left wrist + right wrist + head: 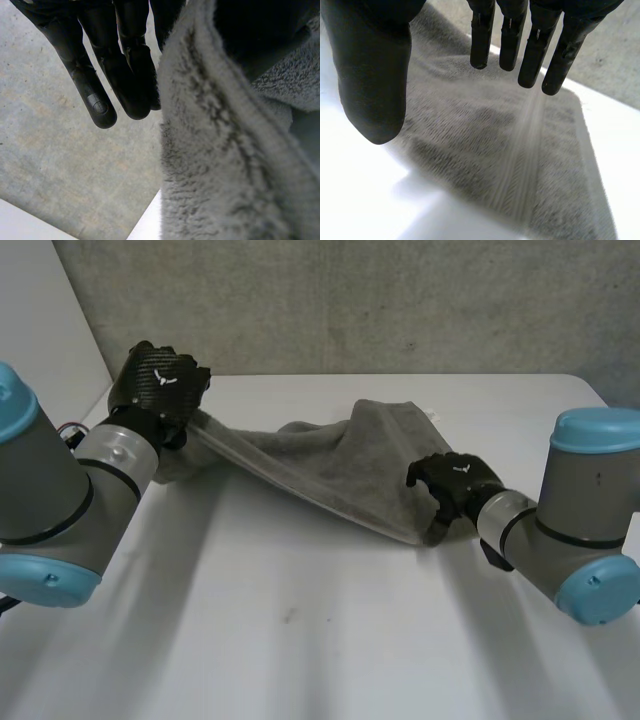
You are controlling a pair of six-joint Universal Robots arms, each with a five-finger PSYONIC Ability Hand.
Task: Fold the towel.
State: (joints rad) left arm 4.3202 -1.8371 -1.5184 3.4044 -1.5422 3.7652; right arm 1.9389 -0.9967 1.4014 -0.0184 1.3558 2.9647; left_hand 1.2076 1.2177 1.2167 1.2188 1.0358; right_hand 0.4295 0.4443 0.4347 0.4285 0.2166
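A grey towel (340,455) stretches across the far half of the white table, from my left hand down to my right hand. My left hand (160,385) is raised at the far left with one end of the towel hanging from it. In the left wrist view the towel's thick edge (210,150) runs beside its fingers (100,85), which pinch it. My right hand (455,480) hovers at the towel's near right corner. Its fingers (535,45) are straight and apart from the thumb, with nothing between them, and the towel (485,145) lies flat on the table below.
The white table (300,640) has bare room in front of the towel. A grey wall (350,300) rises behind the table's far edge. Both arms reach in from the left and right sides.
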